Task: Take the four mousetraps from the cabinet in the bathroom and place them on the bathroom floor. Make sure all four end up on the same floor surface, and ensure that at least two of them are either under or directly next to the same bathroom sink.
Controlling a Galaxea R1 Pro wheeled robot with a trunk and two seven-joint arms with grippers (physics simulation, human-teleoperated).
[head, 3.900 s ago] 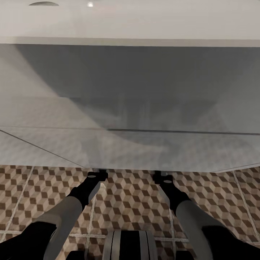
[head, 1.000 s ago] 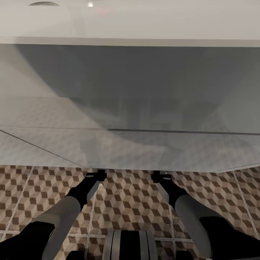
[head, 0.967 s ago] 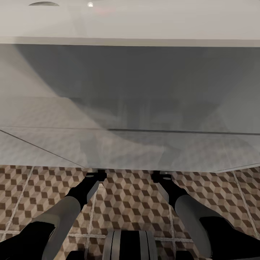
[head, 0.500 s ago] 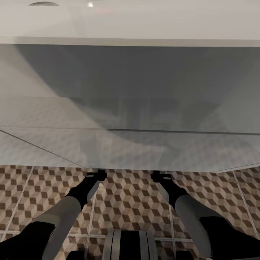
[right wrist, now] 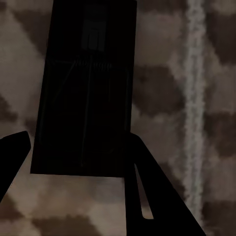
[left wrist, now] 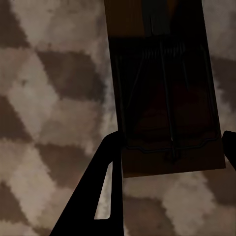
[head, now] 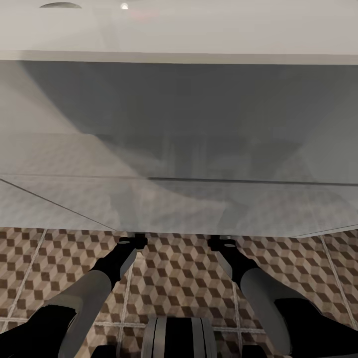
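In the left wrist view a mousetrap (left wrist: 167, 98), a tan board with dark wire parts, sits between my left gripper's (left wrist: 172, 140) fingers. The fingers press its two long edges, just above the cube-patterned bathroom floor (left wrist: 44, 98). In the right wrist view a second mousetrap (right wrist: 83, 88), deep in shadow, is held the same way by my right gripper (right wrist: 78, 140) over the floor (right wrist: 162, 98). In the head view both forearms (head: 114, 263) (head: 236, 266) reach forward under the edge of a big white unit (head: 179, 149), which hides the fingers and the traps. The cabinet is out of view.
The white unit, seemingly the sink vanity, spans the whole width of the head view and overhangs my wrists. Patterned floor tiles (head: 179, 278) with pale grout lines lie between and beside my arms. My own base (head: 179, 338) shows at the bottom.
Over the last seconds both wrists have shifted very slightly; in the last second nothing has visibly moved.
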